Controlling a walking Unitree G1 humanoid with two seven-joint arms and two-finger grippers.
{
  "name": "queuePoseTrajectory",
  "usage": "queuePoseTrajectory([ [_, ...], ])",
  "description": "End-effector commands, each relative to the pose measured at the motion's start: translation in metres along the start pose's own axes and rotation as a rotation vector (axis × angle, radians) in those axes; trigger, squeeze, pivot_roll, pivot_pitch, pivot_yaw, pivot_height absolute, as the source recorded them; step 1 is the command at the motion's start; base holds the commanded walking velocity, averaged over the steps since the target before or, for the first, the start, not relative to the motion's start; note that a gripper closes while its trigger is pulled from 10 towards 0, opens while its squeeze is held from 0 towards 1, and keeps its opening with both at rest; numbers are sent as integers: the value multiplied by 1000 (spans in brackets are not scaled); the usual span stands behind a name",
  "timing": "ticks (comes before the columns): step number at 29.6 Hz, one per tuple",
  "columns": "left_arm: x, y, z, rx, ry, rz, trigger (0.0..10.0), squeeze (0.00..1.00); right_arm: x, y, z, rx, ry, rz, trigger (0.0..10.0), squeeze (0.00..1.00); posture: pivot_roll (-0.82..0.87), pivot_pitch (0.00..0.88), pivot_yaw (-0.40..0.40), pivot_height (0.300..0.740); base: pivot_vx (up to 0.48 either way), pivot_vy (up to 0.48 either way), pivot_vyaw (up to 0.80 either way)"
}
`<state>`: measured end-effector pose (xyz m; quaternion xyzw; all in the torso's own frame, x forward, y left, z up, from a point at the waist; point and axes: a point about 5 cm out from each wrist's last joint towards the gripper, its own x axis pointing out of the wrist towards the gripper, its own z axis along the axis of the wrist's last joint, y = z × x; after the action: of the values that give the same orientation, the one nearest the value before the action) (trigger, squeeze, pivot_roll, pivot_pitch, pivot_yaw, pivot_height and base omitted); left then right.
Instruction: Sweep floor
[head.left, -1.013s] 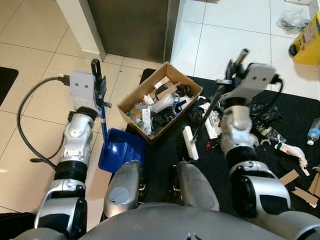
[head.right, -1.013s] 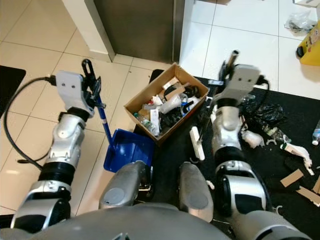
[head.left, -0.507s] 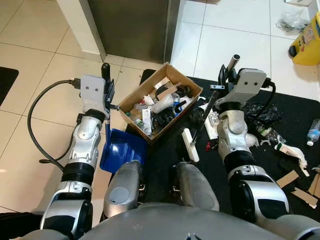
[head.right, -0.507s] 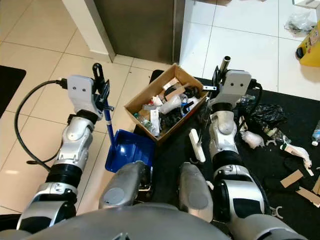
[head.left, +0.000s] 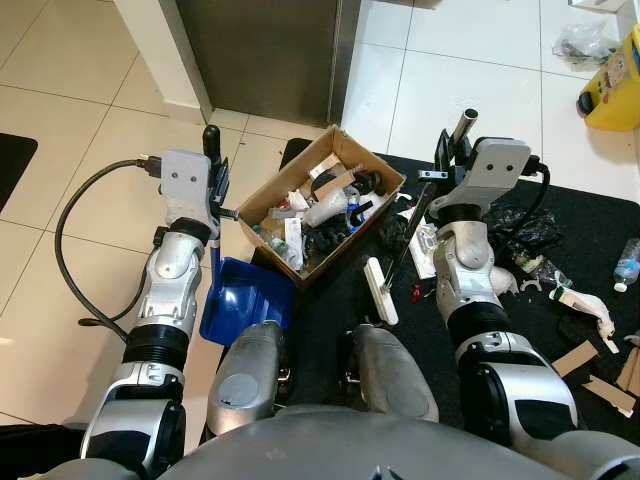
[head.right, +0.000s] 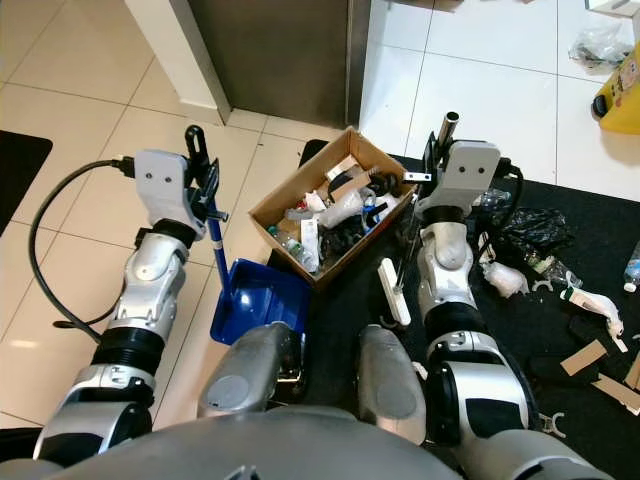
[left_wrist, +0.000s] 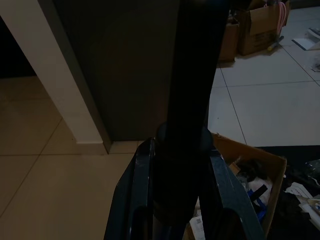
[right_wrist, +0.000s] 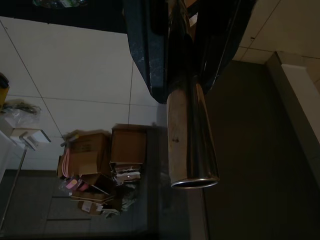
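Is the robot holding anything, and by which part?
Yes. Left gripper holds the blue dustpan by its handle top; right gripper holds the broom near its metal pole's end.

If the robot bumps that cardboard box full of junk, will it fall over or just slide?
Probably slide. The cardboard box is low and wide and lies flat, half on the black mat, so tipping looks unlikely. It is packed with scraps, so it may feel heavy and drag. Its thin cardboard walls would likely bend if pushed hard.

Home: tiled floor (head.left: 70, 120), mat (head.left: 590, 230), steel appliance (head.left: 265, 55).
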<state>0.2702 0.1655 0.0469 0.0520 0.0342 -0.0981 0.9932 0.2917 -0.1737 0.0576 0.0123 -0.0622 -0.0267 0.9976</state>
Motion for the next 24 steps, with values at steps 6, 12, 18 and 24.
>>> queuePoseTrajectory([
  [6, 5, -6, 10, -41, -50, -7, 10000, 0, 1, 0, 5, 0, -24, -4, 10000, 0, 76, 0, 3, 740, 0, 0, 0],
  [12, 5, -6, 10, -39, -47, -9, 10000, 0, 2, 0, 5, -6, -24, -10, 10000, 0, 76, 0, 5, 740, 0, 0, 0],
  [18, 6, -5, 10, -38, -46, -7, 10000, 0, 2, 1, 5, -4, -26, -8, 10000, 0, 77, 0, 5, 740, 0, 0, 0],
  [24, 5, -5, 9, -36, -44, -8, 10000, 0, 2, 2, 5, -4, -25, -6, 10000, 0, 77, 0, 7, 740, 0, 0, 0],
])
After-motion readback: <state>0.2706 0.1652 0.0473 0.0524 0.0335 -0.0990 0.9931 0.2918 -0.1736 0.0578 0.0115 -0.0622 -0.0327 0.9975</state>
